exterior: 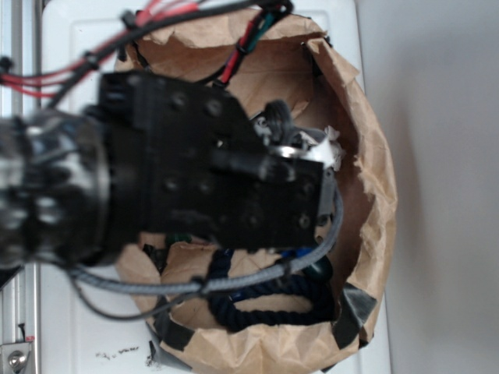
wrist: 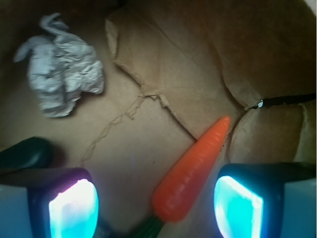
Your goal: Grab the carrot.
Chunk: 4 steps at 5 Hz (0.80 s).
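The orange carrot [wrist: 190, 171] lies on the brown paper floor of the bag, pointed tip up and to the right, dark green stem end at the bottom edge. My gripper [wrist: 156, 206] is open, its two glowing pads either side of the carrot's thick end; the right pad [wrist: 237, 207] is closer to it than the left pad [wrist: 73, 208]. Neither pad touches the carrot. In the exterior view the black arm and gripper body [exterior: 210, 183] reach down into the paper bag [exterior: 374, 195] and hide the carrot.
A crumpled grey-white paper ball [wrist: 62, 74] lies at the upper left. A dark green toy [wrist: 25, 153] sits by the left pad. A dark blue rope [exterior: 265, 300] lies in the bag's near side. The bag's walls ring the gripper.
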Available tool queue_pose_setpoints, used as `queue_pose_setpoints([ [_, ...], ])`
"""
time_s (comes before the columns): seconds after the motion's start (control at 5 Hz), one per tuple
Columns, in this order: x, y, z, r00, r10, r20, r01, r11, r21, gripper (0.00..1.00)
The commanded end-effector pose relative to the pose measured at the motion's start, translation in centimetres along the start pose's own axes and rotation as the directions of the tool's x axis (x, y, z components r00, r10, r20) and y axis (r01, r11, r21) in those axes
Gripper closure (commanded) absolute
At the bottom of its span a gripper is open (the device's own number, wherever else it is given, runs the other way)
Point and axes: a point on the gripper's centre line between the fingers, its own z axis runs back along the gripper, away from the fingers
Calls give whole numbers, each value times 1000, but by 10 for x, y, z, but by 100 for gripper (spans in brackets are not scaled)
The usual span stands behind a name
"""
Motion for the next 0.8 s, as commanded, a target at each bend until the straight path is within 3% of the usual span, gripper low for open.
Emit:
queue_pose_setpoints([
  [0.0, 28, 53, -10, 997, 83, 1, -83, 994, 76, 0],
  [0.2, 33, 53, -19, 998, 56, 5, -56, 990, 129, 0],
  [0.6, 33, 53, -19, 998, 56, 5, -56, 990, 129, 0],
])
